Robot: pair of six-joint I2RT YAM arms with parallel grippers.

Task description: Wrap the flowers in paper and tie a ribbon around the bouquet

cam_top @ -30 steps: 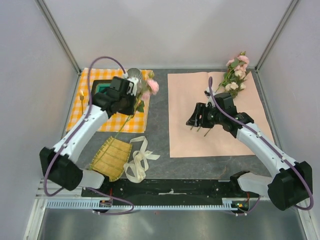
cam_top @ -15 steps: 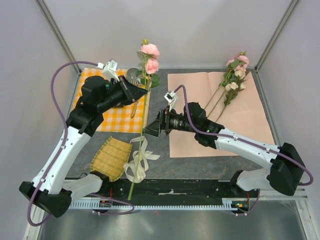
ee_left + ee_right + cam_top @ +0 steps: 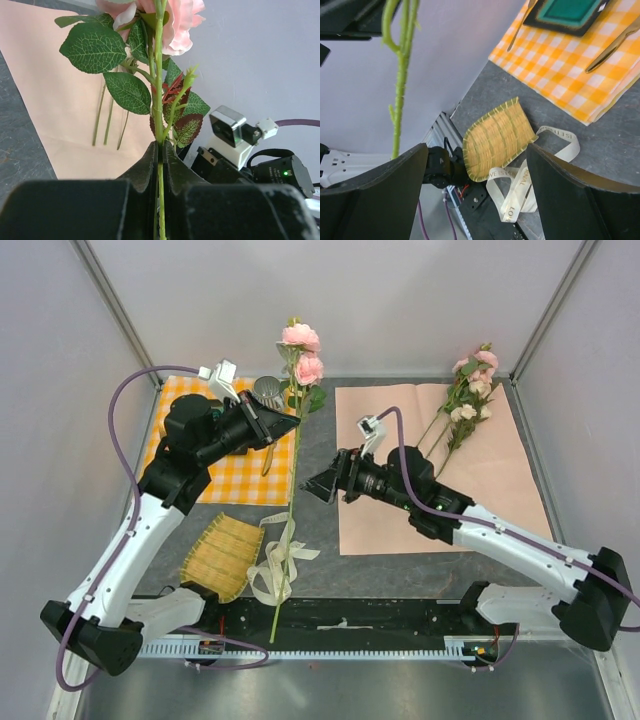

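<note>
While nipping one long-stemmed flower (image 3: 294,480) just under its leaves, holds it upright in the left gripper (image 3: 290,421), with fingers (image 3: 150,165) pressed together on the thin green stem. Seen from above near 12 o'clock of the table's middle, with two pink blooms at the top and the stem end hanging toward 6 o'clock across the ribbon (image 3: 275,565). Met from the 3 o'clock side by the right gripper (image 3: 308,487), with fingers (image 3: 385,200) spread wide, nothing between them, tips just beside the stem, no touch visible.

Over at 1 o'clock, the other flowers (image 3: 468,395) lying on the paper (image 3: 500,480), blooms toward 12 o'clock at its far edge, stems slanting toward 7 o'clock. Paper itself flat on the dark table at 3 o'clock. Ribbon loosely looped at 6 o'clock, just beside a woven mat (image 3: 222,555) at 7 o'clock. At 10 o'clock an orange-checked cloth (image 3: 255,485), with a green tray (image 3: 567,10) resting on it.
</note>
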